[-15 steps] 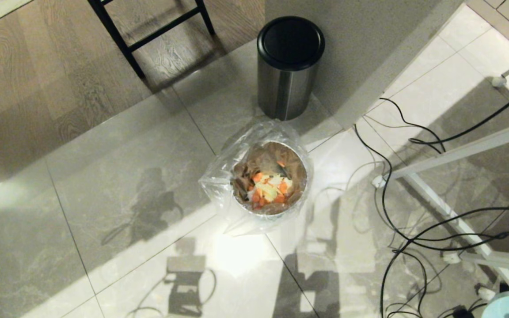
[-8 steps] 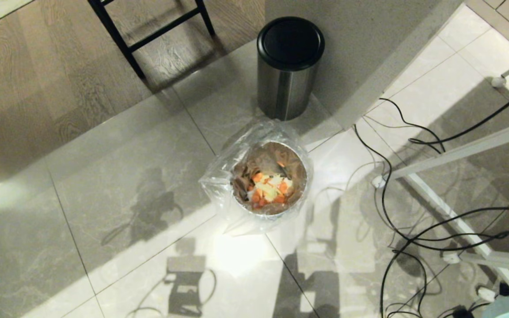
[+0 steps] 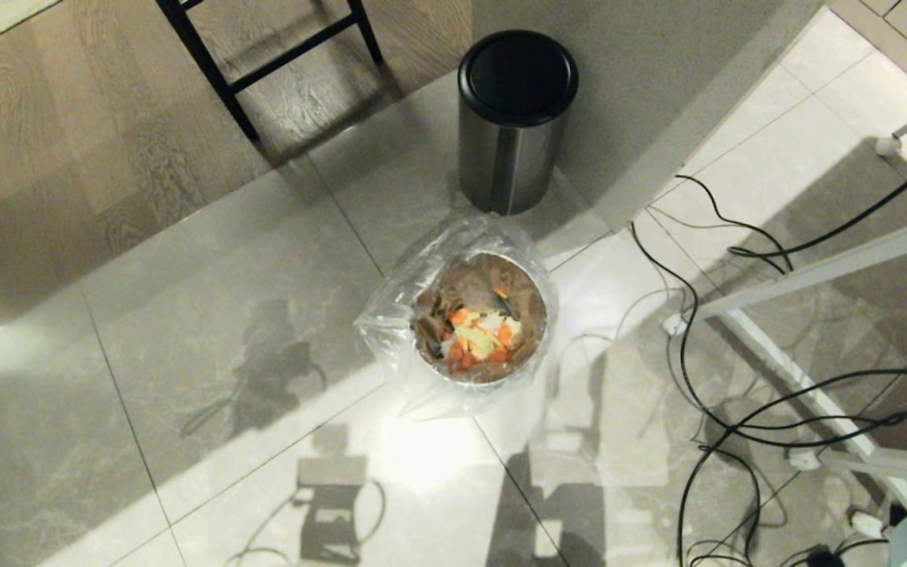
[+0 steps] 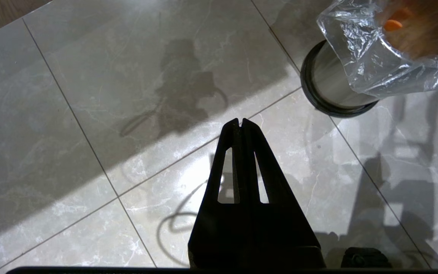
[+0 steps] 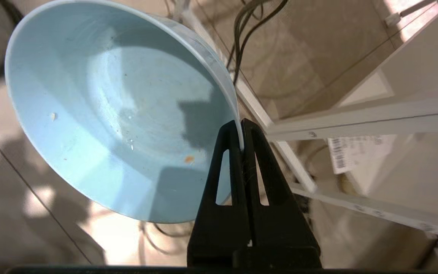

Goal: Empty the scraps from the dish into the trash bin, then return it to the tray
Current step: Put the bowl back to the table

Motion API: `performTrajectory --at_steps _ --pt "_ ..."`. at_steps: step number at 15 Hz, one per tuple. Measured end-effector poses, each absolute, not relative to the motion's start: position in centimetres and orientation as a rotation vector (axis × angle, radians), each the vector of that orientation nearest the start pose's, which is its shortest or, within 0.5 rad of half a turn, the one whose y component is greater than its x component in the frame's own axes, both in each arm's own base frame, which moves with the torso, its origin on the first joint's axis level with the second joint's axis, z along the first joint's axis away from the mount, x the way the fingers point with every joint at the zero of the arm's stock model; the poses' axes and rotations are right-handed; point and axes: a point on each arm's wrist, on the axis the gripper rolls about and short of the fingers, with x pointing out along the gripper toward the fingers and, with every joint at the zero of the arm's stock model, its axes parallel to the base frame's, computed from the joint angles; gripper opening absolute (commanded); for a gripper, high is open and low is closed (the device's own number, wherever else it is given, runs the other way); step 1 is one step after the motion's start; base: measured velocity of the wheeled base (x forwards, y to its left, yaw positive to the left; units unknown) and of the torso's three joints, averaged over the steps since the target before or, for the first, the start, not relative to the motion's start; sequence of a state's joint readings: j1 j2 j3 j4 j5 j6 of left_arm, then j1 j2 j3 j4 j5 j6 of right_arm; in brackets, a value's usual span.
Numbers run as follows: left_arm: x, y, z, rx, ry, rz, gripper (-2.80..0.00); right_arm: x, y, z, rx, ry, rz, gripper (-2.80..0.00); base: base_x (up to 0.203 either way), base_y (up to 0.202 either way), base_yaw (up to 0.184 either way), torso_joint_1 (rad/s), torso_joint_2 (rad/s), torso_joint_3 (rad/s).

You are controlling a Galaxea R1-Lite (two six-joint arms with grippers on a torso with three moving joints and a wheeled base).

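Scraps [image 3: 477,335] lie in the trash bin [image 3: 536,346]; right gripper [image 5: 243,131], clamped on the nearly clean dish [image 5: 101,114], probably next seeks the unseen tray.

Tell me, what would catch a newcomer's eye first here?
Probably the orange and yellow scraps heaped in the bag-lined trash bin mid-floor, in front of a black-lidded steel bin. Next, the pale-blue dish, almost empty, pinched by its rim in the right gripper.

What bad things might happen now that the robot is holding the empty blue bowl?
The right gripper pinches only the thin rim of the dish, so it might slip and drop. Black cables lie on the floor beside the trash bin; driving off could snag them. A few crumbs inside could fall out.
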State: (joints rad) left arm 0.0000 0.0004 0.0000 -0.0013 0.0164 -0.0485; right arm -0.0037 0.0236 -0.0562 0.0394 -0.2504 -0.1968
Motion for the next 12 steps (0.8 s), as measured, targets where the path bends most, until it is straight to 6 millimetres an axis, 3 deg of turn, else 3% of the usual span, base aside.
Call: performTrajectory --at_steps 9,12 --pt "-2.28 0.04 7.56 -0.049 -0.001 0.016 -2.8 -2.79 -0.47 8.56 -0.051 -0.007 -0.219 -2.8 0.0 0.0 0.0 0.0 0.0 0.0" --pt "-2.28 0.04 7.56 -0.048 -0.001 0.016 -2.8 -2.65 -0.15 8.25 -0.067 0.002 -0.073 -2.8 0.0 0.0 0.0 0.0 0.0 0.0"
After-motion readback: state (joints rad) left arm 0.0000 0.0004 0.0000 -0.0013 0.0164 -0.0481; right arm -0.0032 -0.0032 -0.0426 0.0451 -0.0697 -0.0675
